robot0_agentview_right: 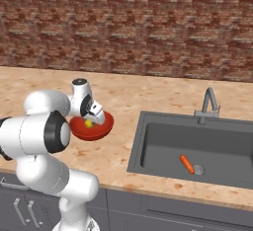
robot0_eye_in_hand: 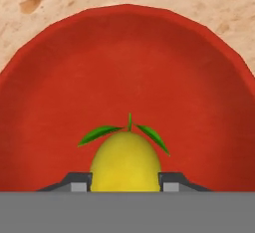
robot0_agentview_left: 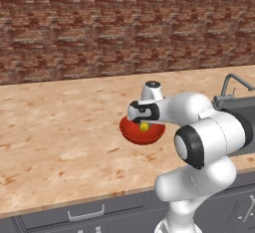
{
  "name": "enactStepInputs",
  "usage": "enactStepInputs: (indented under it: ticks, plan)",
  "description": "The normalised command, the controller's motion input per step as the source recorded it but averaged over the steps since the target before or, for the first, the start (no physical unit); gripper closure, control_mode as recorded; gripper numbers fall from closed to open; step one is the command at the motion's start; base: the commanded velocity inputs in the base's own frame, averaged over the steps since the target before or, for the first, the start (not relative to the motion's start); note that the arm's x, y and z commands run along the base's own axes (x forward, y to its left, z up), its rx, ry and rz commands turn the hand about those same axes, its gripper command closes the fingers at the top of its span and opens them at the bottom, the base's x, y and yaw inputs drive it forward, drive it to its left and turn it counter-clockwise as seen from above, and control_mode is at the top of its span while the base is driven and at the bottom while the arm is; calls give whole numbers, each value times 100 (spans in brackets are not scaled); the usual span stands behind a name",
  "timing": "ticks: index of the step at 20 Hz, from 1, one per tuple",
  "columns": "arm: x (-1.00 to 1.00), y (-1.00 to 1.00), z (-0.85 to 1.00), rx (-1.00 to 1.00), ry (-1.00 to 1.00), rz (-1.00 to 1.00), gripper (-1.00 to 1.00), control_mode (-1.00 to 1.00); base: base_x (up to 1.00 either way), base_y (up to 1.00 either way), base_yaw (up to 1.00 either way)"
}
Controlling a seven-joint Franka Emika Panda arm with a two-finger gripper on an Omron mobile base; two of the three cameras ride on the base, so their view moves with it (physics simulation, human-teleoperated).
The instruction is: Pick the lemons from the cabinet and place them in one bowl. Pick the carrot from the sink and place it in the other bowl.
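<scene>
- On the left part of the speckled beige stone tabletop (robot0_agentview_left: 60, 127) stands the shallow round glossy red bowl (robot0_agentview_left: 130, 133).
- Just above the inside of this bowl, the gripper (robot0_eye_in_hand: 125, 181) pinches a small bright yellow oval lemon (robot0_eye_in_hand: 125, 163) with green leaves on top; its fingertips (robot0_eye_in_hand: 79, 183) press on the two sides of the fruit.
- I judge the lemon light and firm, with a smooth, rounded skin that can slip, so the hold across its widest middle looks right.
- To the right, the dark grey rectangular sink (robot0_agentview_right: 158, 143) holds the small slim orange carrot (robot0_agentview_right: 186, 164) near the round drain (robot0_agentview_right: 198, 169).
- The carrot seems stiff and light; taking it across the thicker half would be safest, I think.
</scene>
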Motion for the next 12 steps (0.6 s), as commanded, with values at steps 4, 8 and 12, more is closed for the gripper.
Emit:
enactStepInputs:
  ticks: [4, 8, 12]
  plan:
    - [0, 1, -28, 0, 0, 0, 100, -100, 0, 0, 0]
    - [0, 0, -11, 0, 1, 0, 100, -100, 0, 0, 0]
    - [0, 0, 0, 0, 0, 0, 100, -100, 0, 0, 0]
